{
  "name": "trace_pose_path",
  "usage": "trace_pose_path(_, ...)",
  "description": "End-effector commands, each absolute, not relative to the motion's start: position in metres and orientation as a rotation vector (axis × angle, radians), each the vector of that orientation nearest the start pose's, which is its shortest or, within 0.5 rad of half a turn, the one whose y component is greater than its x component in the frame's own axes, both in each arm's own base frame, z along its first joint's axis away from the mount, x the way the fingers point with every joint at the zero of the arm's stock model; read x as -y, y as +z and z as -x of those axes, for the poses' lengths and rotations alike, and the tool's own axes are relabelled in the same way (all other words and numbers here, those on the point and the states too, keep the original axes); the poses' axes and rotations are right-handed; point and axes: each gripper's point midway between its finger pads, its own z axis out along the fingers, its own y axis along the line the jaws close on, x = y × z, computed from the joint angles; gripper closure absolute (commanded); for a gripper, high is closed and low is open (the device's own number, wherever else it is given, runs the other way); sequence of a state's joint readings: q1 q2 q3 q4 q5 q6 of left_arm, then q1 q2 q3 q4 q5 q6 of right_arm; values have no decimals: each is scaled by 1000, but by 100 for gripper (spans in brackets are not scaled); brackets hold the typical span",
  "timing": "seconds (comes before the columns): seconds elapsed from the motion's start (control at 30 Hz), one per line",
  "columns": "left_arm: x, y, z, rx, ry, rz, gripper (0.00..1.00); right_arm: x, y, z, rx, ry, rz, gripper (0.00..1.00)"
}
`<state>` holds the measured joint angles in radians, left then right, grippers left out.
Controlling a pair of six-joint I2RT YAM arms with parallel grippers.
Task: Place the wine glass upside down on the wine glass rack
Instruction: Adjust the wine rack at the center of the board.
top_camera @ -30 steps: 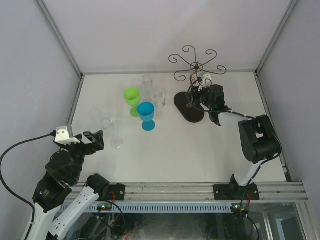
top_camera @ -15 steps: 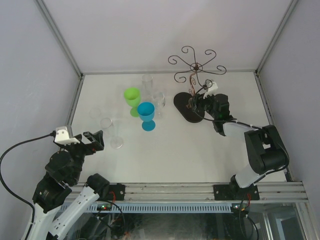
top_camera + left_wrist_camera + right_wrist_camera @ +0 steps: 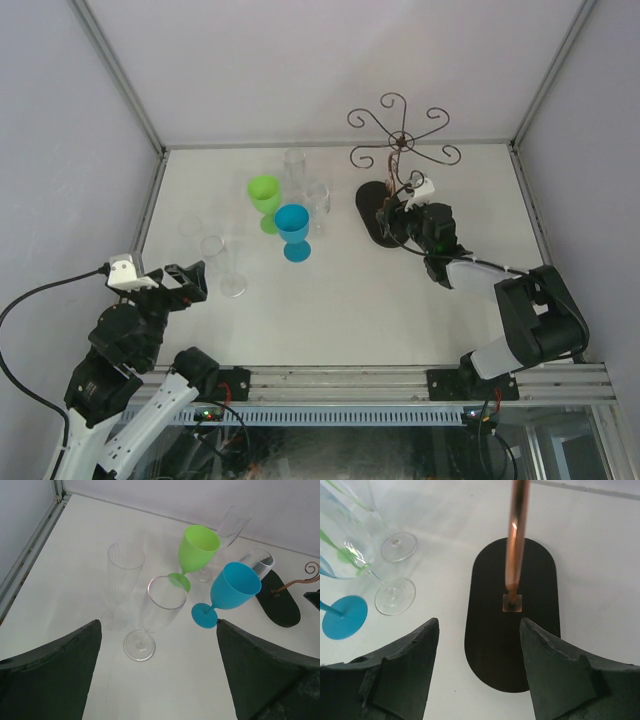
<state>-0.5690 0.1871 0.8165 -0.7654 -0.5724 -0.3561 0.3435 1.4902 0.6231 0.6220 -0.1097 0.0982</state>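
The wine glass rack, a thin brown wire stand with curled arms, stands on its black oval base at the back right. Its stem and base fill the right wrist view. My right gripper hovers open over the near end of that base, with nothing between its fingers. A clear wine glass stands upright just ahead of my open left gripper, apart from it.
A green goblet and a blue goblet stand mid-table. More clear glasses stand around them and at the left. Metal frame rails and grey walls bound the table.
My right gripper's jaws have widened off the rack's stem and the arm has drawn back toward the near side. The rack's top has shifted slightly right. The left arm has not moved.
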Motion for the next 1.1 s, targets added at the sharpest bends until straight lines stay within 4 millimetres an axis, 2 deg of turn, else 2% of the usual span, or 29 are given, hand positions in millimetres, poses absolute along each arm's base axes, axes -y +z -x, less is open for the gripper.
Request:
trace_pose_path(0.0, 7, 295, -168, -1634, -222, 268, 0, -159, 141, -403, -1790, 368, 234, 35)
trace_pose_path(0.2, 8, 295, -169, -1637, -222, 264, 0, -151, 141, -408, -1799, 354, 203, 35)
trace_pose_path(0.53, 7, 295, -168, -1636, -218, 266, 0, -169, 146, -422, -1827, 322, 298, 35)
trace_pose_path(0.73, 7, 295, -168, -1634, -219, 269, 0, -175, 138, -437, -1882, 308, 304, 35)
trace_pose_path(0.87, 7, 295, -168, -1634, -220, 269, 0, -173, 139, -449, -1902, 312, 269, 35)
trace_pose_path(1.07, 6, 295, -167, -1632, -217, 272, 0, -163, 154, -456, -1885, 441, 149, 35)
